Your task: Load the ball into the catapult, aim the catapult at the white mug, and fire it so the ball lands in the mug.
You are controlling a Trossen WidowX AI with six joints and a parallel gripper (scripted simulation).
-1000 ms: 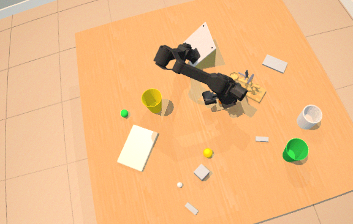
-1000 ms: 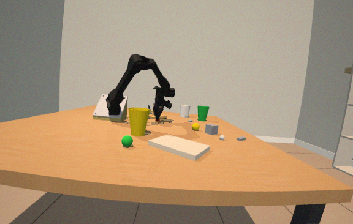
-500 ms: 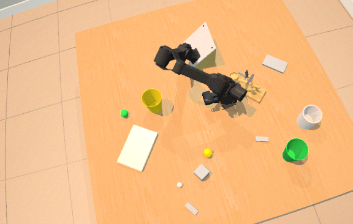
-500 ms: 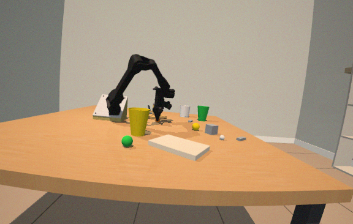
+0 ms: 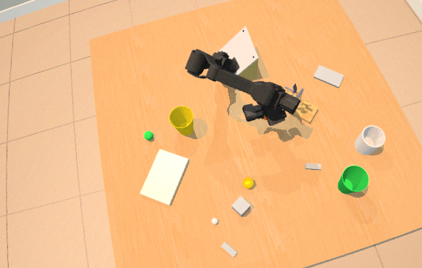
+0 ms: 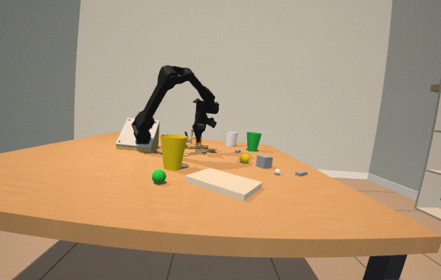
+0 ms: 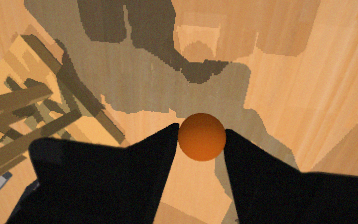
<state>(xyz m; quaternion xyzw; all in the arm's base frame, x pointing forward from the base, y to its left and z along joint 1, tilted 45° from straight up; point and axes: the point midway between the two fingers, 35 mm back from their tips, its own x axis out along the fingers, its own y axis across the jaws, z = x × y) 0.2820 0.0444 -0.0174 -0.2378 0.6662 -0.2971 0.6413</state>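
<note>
My gripper (image 5: 266,118) (image 6: 198,141) (image 7: 201,131) is shut on the orange ball (image 7: 201,140), which sits between the two black fingertips in the wrist view. The arm mostly hides the ball in the top view. Its exact height over the table is hard to tell. The wooden catapult (image 5: 310,112) (image 7: 52,65) stands just beside the gripper, at the left in the wrist view; the arm partly covers it in the top view. The white mug (image 5: 370,140) (image 6: 231,139) stands upright on the right side of the table in the top view.
A green cup (image 5: 353,180) (image 6: 253,141) stands near the mug. A yellow cup (image 5: 182,118) (image 6: 173,152), green ball (image 5: 149,135), cream slab (image 5: 165,177), yellow ball (image 5: 248,182), grey cube (image 5: 241,206) and small white ball (image 5: 215,221) lie farther off. A grey plate (image 5: 329,76) lies beyond the catapult.
</note>
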